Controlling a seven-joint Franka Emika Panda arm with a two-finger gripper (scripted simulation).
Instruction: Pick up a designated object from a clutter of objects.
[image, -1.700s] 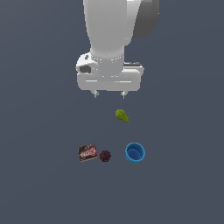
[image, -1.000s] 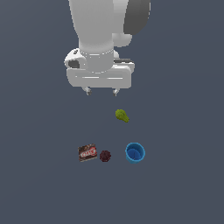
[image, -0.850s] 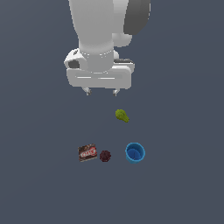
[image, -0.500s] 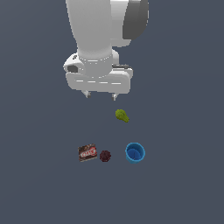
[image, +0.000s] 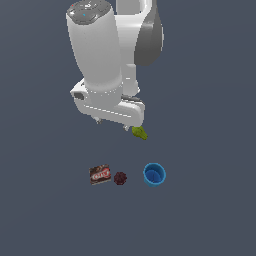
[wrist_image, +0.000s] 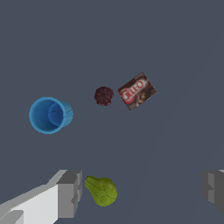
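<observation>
**Target box on the floor, gripper high above the clutter**

Locate the brown box (image: 100, 174) first. In the exterior view it lies flat on the dark grey floor (image: 210, 200), label face up, at the exterior view's left end of a short row of three items. Its red-and-white label is readable in the wrist view (wrist_image: 136, 91), where the box sits slightly rotated. Nothing is touching it.

Just beside the box, toward the exterior view's right, you will find the dark maroon bumpy ball (image: 120, 178). A narrow gap separates the two in both views (wrist_image: 104, 96). Further along the same row stands the blue cup (image: 154, 174), upright with its open mouth facing up and well apart from the ball (wrist_image: 49, 114).

The yellow-green pear-like fruit (image: 139, 133) lies apart from the row, farther back in the exterior view. The arm's hand partly overlaps it there. In the wrist view the fruit (wrist_image: 102, 191) shows near one grey fingertip (wrist_image: 70, 194).

Note the gripper (image: 111, 124): it hangs in the air, well above the floor and short of the row. Its two fingers stand wide apart, with nothing between them; the wrist view shows open floor between the pads (wrist_image: 141, 190). The white arm (image: 97, 55) rises behind it.
</observation>
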